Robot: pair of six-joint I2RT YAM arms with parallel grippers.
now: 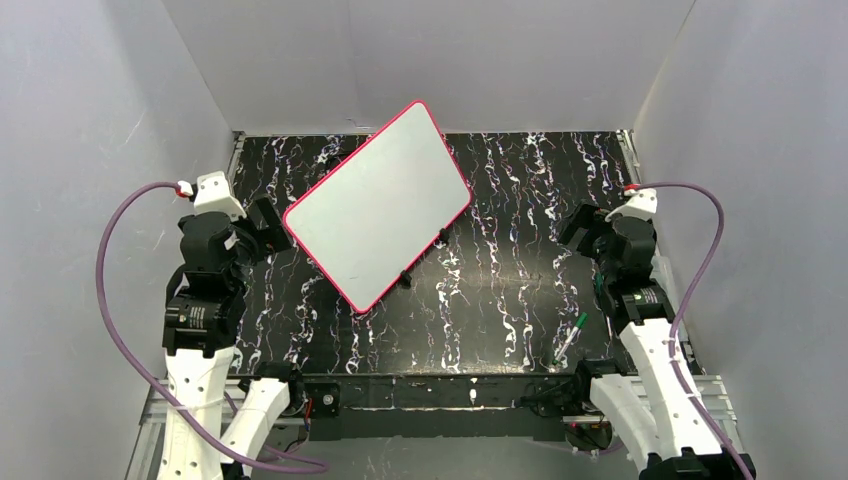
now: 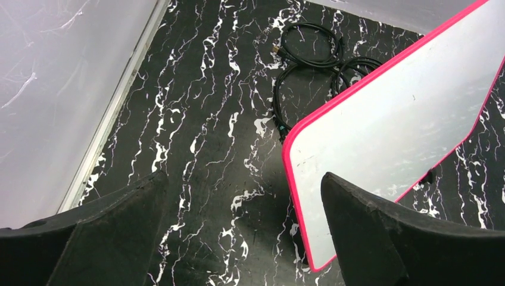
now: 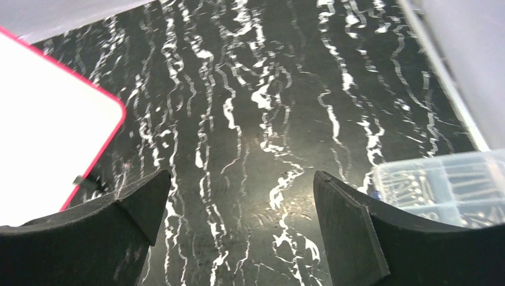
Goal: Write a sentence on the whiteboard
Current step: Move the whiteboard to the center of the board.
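The whiteboard lies tilted on the black marbled table, white with a pink-red rim and two small black clips on its right edge. Its surface is blank; the sentence is not in view. My left gripper hovers open just left of the board's left corner, empty. In the left wrist view the whiteboard runs behind the right finger of the left gripper. My right gripper stands open and empty to the right of the board. The right gripper faces bare table, with the whiteboard at the left edge.
A green-capped marker lies on the table near the right arm's base. A coiled black cable sits beyond the board's upper-left edge. A clear plastic box of small parts rests by the right wall. Grey walls enclose the table.
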